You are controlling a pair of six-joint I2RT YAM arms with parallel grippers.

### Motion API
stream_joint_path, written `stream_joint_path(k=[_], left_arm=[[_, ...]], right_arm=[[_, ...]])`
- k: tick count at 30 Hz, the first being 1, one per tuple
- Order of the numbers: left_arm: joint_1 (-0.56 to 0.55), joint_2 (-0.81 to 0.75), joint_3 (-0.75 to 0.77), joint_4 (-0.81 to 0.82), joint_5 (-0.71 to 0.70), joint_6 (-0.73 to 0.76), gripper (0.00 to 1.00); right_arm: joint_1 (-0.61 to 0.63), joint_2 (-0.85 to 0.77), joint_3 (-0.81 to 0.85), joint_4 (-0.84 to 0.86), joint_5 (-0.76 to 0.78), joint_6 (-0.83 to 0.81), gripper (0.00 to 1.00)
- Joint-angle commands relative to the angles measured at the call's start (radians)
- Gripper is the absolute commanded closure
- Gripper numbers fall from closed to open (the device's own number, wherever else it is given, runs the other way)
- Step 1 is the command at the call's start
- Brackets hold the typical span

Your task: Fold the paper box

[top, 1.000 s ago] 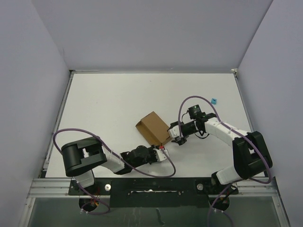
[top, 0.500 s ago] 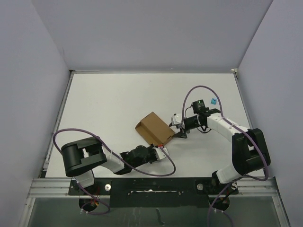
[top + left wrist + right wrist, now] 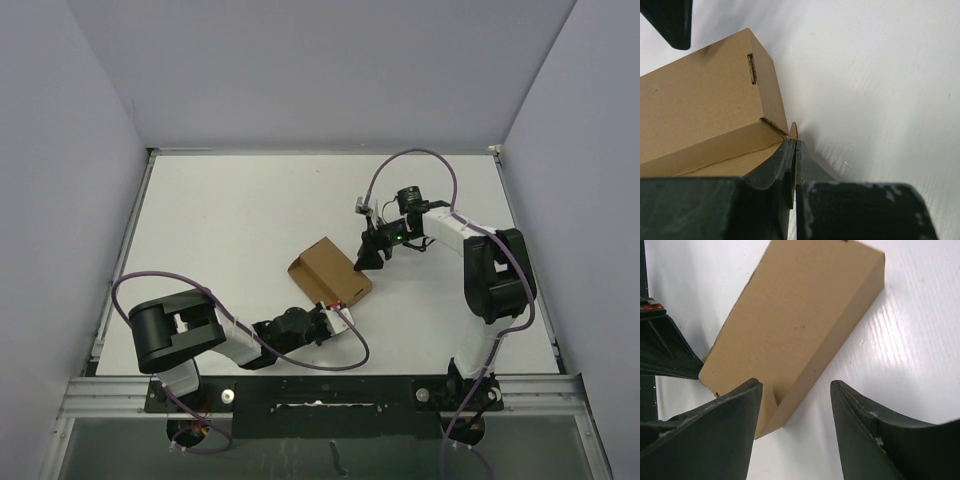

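Observation:
The paper box (image 3: pixel 330 271) is a small brown cardboard carton lying flat near the table's middle. My left gripper (image 3: pixel 338 312) lies low at its near corner. In the left wrist view that gripper (image 3: pixel 796 143) is shut on a thin cardboard flap (image 3: pixel 793 131) sticking out from the end of the paper box (image 3: pixel 700 110). My right gripper (image 3: pixel 367 256) hangs at the box's far right side. It is open (image 3: pixel 795 390), one finger (image 3: pixel 725 415) over the top face of the paper box (image 3: pixel 795 315) and the other over bare table, and it holds nothing.
Pale walls (image 3: pixel 90 150) enclose the white table (image 3: pixel 220 220) on three sides. Purple cables (image 3: pixel 400 165) loop from both arms. The left arm's fingers (image 3: pixel 662 355) show at the left of the right wrist view, close to the box's near corner.
The left gripper has shut on the box's flap. The right arm swung toward the back, and its open gripper moved from the box's near right corner up along its right side.

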Motion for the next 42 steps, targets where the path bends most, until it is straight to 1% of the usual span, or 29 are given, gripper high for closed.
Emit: stream_joint_path(k=[1, 8, 17, 29, 42], left_arm=[[0.013, -0.023, -0.005, 0.036, 0.016, -0.041, 1.00], [0.028, -0.026, -0.005, 0.036, 0.022, -0.072, 1.00], [0.062, -0.050, -0.019, 0.040, 0.030, -0.157, 1.00], [0.089, -0.061, -0.032, 0.054, 0.025, -0.220, 1.00], [0.119, -0.089, 0.012, -0.049, 0.034, -0.281, 1.00]], right_arm=[[-0.003, 0.040, 0.065, -0.117, 0.039, 0.110, 0.43], [-0.004, 0.093, 0.102, -0.175, 0.052, 0.112, 0.45], [-0.005, 0.105, 0.101, -0.163, 0.096, 0.133, 0.51], [-0.003, 0.115, 0.104, -0.159, 0.123, 0.140, 0.54], [0.004, 0.119, 0.105, -0.164, 0.117, 0.134, 0.54]])
